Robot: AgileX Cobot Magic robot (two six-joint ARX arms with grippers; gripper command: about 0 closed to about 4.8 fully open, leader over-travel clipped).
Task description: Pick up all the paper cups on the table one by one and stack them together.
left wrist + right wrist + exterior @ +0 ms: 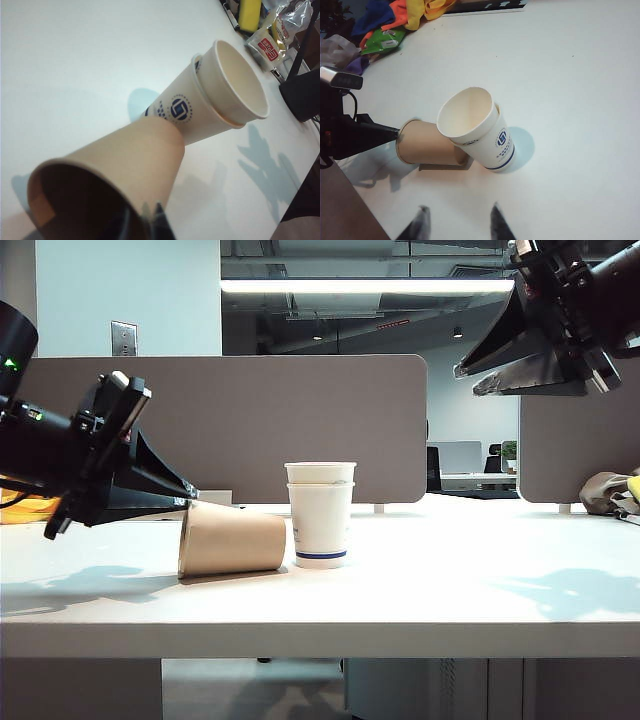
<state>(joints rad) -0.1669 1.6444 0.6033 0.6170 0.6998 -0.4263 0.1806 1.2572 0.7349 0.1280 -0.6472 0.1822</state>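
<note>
Cups: brown cup lying sideways on table, touching two nested white cups; left gripper at its rim, grip unclear; right gripper raised, jaws spread.

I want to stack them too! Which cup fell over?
The brown paper cup lies on its side by the left gripper; the two white cups stand upright, nested.

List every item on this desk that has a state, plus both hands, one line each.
Plain kraft-brown paper cup: lying on its side, mouth toward the left hand.
Two white paper cups with blue logo: upright, nested together, touching the brown cup's base.
Left hand: at the brown cup's rim, one finger inside the mouth; grip not settled.
Right hand: open, raised above the white desk top, holding nothing.
</note>
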